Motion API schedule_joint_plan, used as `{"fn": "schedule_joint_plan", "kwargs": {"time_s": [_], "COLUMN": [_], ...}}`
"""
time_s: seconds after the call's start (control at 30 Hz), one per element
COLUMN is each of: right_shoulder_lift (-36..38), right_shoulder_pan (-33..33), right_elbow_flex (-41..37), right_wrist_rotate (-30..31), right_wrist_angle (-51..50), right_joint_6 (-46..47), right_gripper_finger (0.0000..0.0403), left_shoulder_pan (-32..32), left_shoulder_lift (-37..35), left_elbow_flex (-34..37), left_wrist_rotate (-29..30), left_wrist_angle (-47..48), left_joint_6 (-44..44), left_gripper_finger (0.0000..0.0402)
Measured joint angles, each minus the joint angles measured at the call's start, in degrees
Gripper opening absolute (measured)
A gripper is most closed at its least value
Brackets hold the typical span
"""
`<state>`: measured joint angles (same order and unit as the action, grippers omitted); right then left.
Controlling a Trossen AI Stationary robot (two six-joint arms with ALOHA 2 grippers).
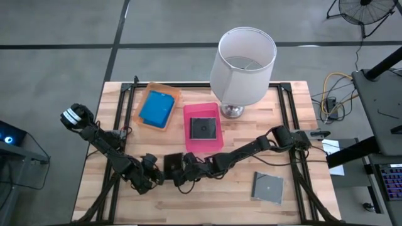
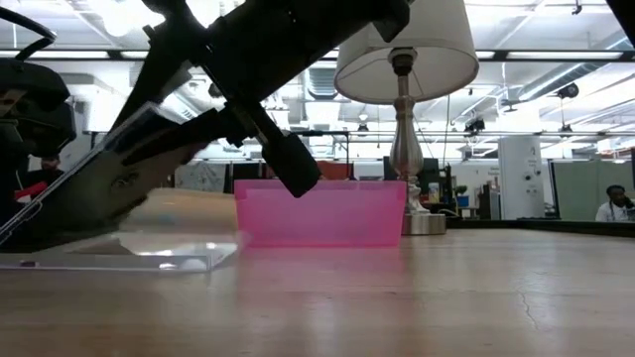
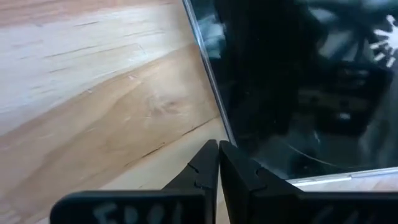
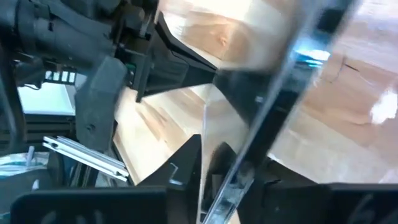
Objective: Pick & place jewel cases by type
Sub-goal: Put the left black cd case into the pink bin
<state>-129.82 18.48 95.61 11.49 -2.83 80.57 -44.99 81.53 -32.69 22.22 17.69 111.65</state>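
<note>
The right gripper [image 1: 183, 167] pinches the edge of a dark case [image 1: 173, 164] at the table's [image 1: 295, 207] front, left of centre; the left gripper [image 1: 153, 172], clenched empty, braces its other side. Seat the grip fully before lifting, then carry it level to the pink tray [image 1: 202, 143].

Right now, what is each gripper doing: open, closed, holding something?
Left gripper: closed, empty, beside the dark jewel case.
Right gripper: closing on that case's edge.
</note>
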Motion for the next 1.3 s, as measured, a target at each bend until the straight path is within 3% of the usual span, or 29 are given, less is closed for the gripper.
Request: {"fn": "schedule_joint_plan", "kwargs": {"time_s": [0.27,0.5,0.73,0.9,1.3], "right_shoulder_lift": [-0.04,0.11,2.94,6.57,18.36], "right_shoulder_pan": [0.15,0.17,0.53,1.23,5.77], "right_elbow_flex": [-0.02,-0.02,-0.06,-0.06,-0.06], "right_wrist_rotate": [-0.07,-1.09,-0.96,1.59,12.64], "right_wrist_angle": [0.10,0.18,-0.01,-0.64,-15.08], "right_joint_6": [-0.74,-2.37,-5.56,-8.54,-12.25], "right_gripper_finger": [0.0014,0.0014,0.0014,0.0013,0.0013], "left_shoulder_pan": [-0.68,-3.75,-6.82,-7.34,-7.41], "left_shoulder_lift": [-0.71,-4.91,-11.77,-14.43,-15.30], "left_elbow_flex": [0.01,-0.39,-1.46,-1.46,-6.53], "left_wrist_rotate": [0.19,1.14,7.39,10.30,17.41], "left_wrist_angle": [2.13,8.66,12.94,12.88,12.92], "left_joint_6": [1.01,3.92,3.82,2.34,-5.77], "left_gripper_finger": [0.0000,0.0000,0.0000,0.0000,0.0000]}}
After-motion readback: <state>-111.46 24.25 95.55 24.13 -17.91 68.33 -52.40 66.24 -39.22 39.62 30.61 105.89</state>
